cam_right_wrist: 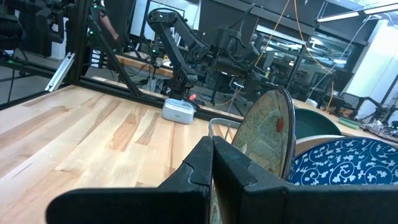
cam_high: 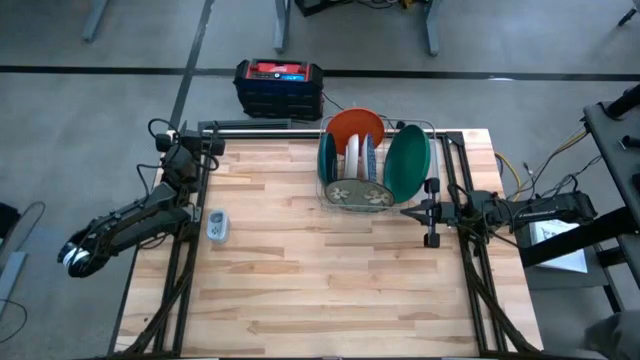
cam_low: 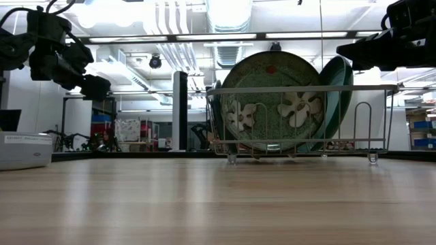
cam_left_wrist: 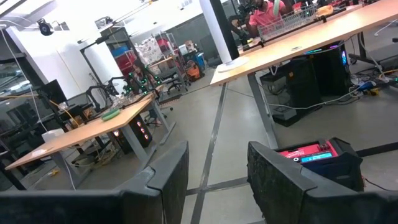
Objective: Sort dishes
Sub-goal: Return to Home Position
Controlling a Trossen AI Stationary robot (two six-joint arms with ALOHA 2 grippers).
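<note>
A set of round dishes (cam_high: 368, 160) stands on edge inside a silver wire dish rack (cam_low: 371, 87) at the far middle of a pale wooden table (cam_high: 330, 290). 6 dishes can be told apart. An olive green plate with pale flowers (cam_high: 358, 193) is at the front of the rack and an orange dish (cam_high: 355, 125) is at the back. Between them are a dark green plate (cam_high: 327, 160), a white plate (cam_high: 353, 155), a blue patterned plate (cam_high: 368, 155) and a larger dark green plate (cam_high: 407, 165) leaning on the right side. No dish lies on the bare tabletop. The only other thing on it is a small white and grey box-shaped device near the left edge. The right gripper (cam_high: 410, 212) hovers just beside the rack's front right corner, its 2 fingers pressed together on nothing. The left gripper (cam_high: 185, 140) is well apart from the rack, raised over the far left corner of the table. Its 2 fingers are spread and empty, and it faces the room, where a red and black box (cam_high: 279, 85) sits on the floor. The sorting itself looks finished. What seems left is for both arms to fold back to rest, and the right one must first draw clear of the rack without knocking it.
</note>
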